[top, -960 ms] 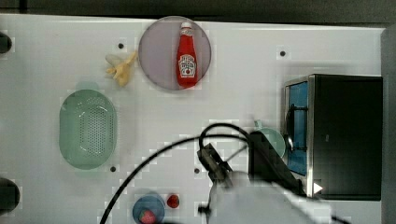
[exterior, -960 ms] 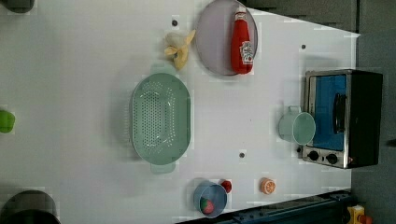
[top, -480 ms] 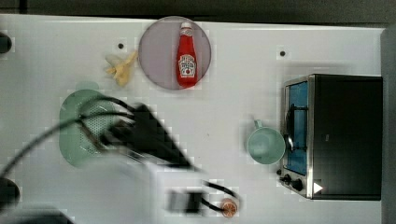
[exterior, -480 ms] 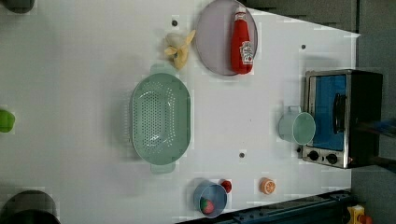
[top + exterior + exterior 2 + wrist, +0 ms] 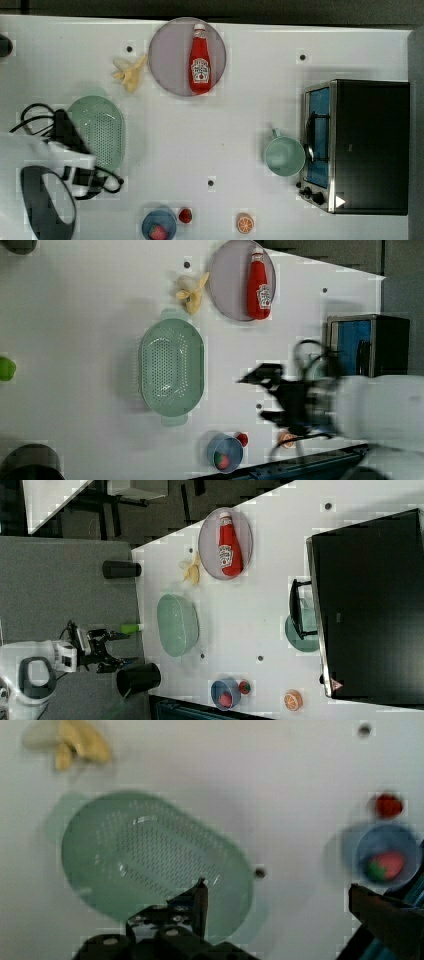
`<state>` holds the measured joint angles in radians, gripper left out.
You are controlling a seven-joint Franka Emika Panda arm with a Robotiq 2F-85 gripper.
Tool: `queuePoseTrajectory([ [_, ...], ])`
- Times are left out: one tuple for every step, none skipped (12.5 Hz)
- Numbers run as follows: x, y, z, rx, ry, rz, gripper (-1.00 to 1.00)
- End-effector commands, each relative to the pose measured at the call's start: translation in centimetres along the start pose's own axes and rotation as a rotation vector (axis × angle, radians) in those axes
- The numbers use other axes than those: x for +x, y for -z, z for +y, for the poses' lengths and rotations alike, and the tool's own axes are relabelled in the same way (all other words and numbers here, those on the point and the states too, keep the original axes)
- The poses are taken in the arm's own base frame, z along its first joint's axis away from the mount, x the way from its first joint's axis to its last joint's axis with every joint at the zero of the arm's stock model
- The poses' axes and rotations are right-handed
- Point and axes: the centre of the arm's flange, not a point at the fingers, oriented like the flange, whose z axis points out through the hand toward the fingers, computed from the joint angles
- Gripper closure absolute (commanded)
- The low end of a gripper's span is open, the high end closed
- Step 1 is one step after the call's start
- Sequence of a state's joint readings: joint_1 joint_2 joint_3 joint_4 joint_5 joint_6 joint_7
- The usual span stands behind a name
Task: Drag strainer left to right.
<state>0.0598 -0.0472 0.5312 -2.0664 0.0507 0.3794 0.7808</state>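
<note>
White table [image 5: 250,130] under the cameras, with small dark holes here and there in the top.

Pale mint-green strainer [image 5: 100,132] lying at about 9 o'clock in the top view, bowl up, its holes clearly visible; in the left view [image 5: 171,367] sitting near the centre, with one rim tab at 12 o'clock and one at 6 o'clock. Nothing inside the bowl.

Gripper [image 5: 280,905] above the strainer in the wrist view, jaws spread wide and holding nothing; one dark finger [image 5: 200,902] seen over the strainer's rim, the other far off to the side. In the top view, arm and cables covering the 9 o'clock edge of the strainer. Contact with the strainer: none.

From the strainer in the top view:
- banana peel [image 5: 130,74] at 1 o'clock, near.
- grey-lilac plate [image 5: 170,60] at 1 o'clock, further out, carrying a red ketchup bottle [image 5: 201,62] that lies flat with the cap toward 12 o'clock.
- blue bowl [image 5: 159,225] at 5 o'clock, a strawberry inside, a second strawberry [image 5: 185,215] just beside it.
- orange half [image 5: 245,222] further along the same edge.
- mint-green mug [image 5: 284,156] at 3 o'clock, well apart, just beside a toaster oven [image 5: 370,145] with a blue-looking door.
</note>
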Motion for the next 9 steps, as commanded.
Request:
queuePoseTrajectory([
  [-2.0,-2.2,-2.1,0.059,-0.339,-0.044,-1.00],
  [-2.5,-4.4,-3.0,0.050,-0.377,-0.048,-1.00],
  [-2.5,-6.7,-3.6,0.036,-0.404,-0.044,-1.00],
  [-2.4,-8.9,-4.2,0.024,-0.414,-0.036,-1.00],
  [-2.4,-10.9,-5.0,0.028,-0.420,-0.039,-1.00],
  [-2.4,-12.9,-5.6,0.031,-0.432,-0.051,-1.00],
  [-2.3,-14.7,-6.1,0.037,-0.443,-0.065,-1.00],
  [-2.3,-16.3,-6.6,0.045,-0.447,-0.078,-1.00],
  [-2.2,-17.8,-6.9,0.051,-0.451,-0.089,-1.00],
])
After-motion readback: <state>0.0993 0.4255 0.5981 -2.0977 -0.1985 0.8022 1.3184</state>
